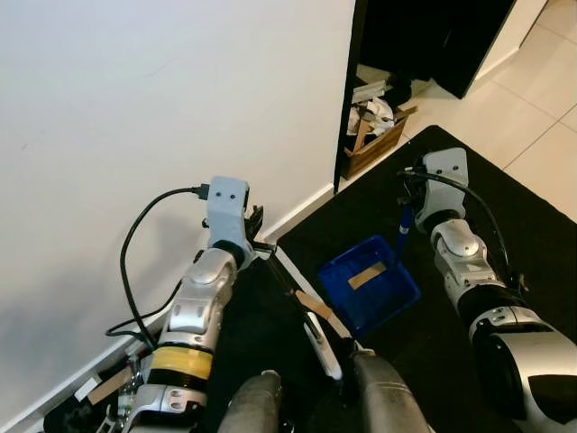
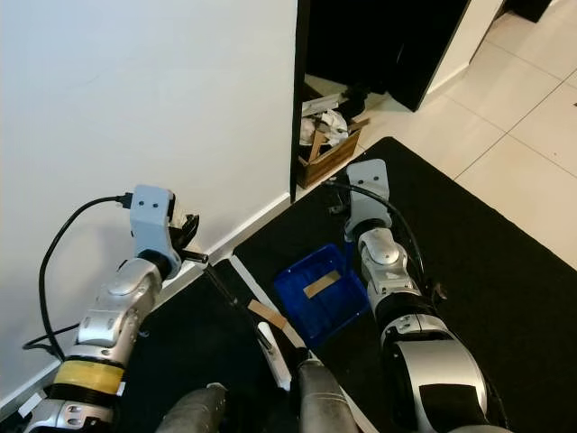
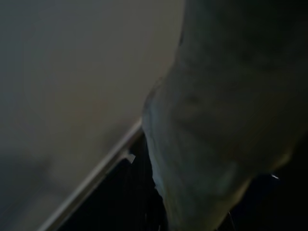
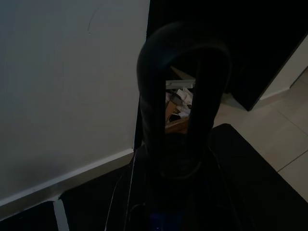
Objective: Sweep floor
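Left eye view, left gripper [image 1: 257,236] pinching broom handle [image 1: 287,281] near wall [image 1: 135,108], right gripper [image 1: 406,225] clamped on blue dustpan [image 1: 370,284] handle, black mat [image 1: 505,194] beneath.

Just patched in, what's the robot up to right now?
It is sweeping on the black mat beside the white wall. The left gripper holds a thin dark broom handle that slants down toward its feet. The right gripper holds the upright handle of a blue dustpan, which rests on the mat with a brown scrap inside. A cardboard box of rubbish sits in the dark doorway ahead.
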### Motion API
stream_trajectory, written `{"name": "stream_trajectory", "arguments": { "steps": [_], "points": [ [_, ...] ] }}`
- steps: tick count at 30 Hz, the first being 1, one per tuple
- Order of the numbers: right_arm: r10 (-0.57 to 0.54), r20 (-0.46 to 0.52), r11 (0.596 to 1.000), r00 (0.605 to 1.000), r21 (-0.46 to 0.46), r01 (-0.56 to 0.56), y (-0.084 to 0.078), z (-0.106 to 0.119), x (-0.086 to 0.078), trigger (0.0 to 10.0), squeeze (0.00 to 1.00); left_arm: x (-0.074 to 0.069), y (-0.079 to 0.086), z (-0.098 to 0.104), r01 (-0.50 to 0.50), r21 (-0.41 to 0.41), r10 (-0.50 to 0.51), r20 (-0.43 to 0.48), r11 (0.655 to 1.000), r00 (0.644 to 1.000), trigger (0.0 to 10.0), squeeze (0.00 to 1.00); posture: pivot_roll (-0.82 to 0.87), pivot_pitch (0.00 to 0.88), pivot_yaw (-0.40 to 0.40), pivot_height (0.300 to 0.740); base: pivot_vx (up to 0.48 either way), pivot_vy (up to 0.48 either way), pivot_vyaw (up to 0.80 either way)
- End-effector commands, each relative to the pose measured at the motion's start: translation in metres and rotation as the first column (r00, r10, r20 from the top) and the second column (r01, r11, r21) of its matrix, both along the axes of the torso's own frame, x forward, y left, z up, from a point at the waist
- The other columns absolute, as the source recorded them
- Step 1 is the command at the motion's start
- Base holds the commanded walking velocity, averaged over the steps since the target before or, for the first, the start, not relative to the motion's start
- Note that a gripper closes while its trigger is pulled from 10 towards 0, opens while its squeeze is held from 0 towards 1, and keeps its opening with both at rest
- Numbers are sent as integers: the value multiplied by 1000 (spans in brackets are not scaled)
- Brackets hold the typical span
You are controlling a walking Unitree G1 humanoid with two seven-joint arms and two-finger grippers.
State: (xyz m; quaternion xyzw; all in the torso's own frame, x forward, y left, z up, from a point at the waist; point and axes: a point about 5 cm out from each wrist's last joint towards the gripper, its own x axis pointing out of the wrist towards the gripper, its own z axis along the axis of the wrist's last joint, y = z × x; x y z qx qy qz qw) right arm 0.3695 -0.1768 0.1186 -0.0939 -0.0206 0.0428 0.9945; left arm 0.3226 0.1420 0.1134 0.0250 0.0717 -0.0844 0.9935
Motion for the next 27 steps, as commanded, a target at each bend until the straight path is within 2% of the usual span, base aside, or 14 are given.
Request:
{"name": "stream_trajectory", "arguments": {
  "steps": [1,3,8,9,12,14,16,19,20,23,27],
  "points": [
    [24,-46,999,999,28,-23,4,-13,-5,10000,0,3,8,4,-36,67,33,40,997,999,10000,0,58,270,85,740,0,0,0],
    [34,-40,999,999,31,-33,1,-12,-6,10000,0,9,14,16,-59,115,50,80,992,996,10000,0,47,271,89,740,0,0,0],
    [31,-4,997,1000,71,-30,-4,-7,-6,10000,0,17,19,31,-76,125,61,117,989,991,10000,0,39,272,91,740,0,0,0],
    [28,17,995,999,99,-29,-5,-2,-5,10000,0,20,16,26,-48,141,35,91,989,995,10000,0,28,273,95,740,0,0,0],
    [27,19,994,999,107,-29,-5,-1,-4,10000,0,20,12,16,-22,165,13,60,986,998,10000,0,28,273,95,740,0,0,0],
    [33,-8,996,999,86,-33,-3,-6,-5,10000,0,18,2,-5,22,164,-22,-5,986,1000,10000,0,10,276,94,740,0,0,0],
    [41,-29,996,999,77,-38,-1,-10,-6,10000,0,15,-11,-26,56,135,-47,-64,989,997,10000,0,-6,280,94,740,0,0,0],
    [45,-31,996,998,78,-43,0,-11,-6,10000,0,14,-20,-36,57,98,-48,-90,994,995,10000,0,-19,286,95,740,0,0,0],
    [45,-31,996,998,78,-43,0,-11,-6,10000,0,14,-20,-36,57,98,-48,-90,994,995,10000,0,-19,286,95,740,0,0,0],
    [48,-25,996,999,77,-46,-1,-10,-7,10000,0,17,-34,-38,47,2,-47,-105,999,993,10000,0,-42,291,101,740,0,0,0],
    [46,-22,996,999,77,-45,-3,-10,-7,10000,0,20,-42,-34,42,-46,-47,-102,998,994,10000,0,-53,295,106,740,0,0,0]
  ]
}}
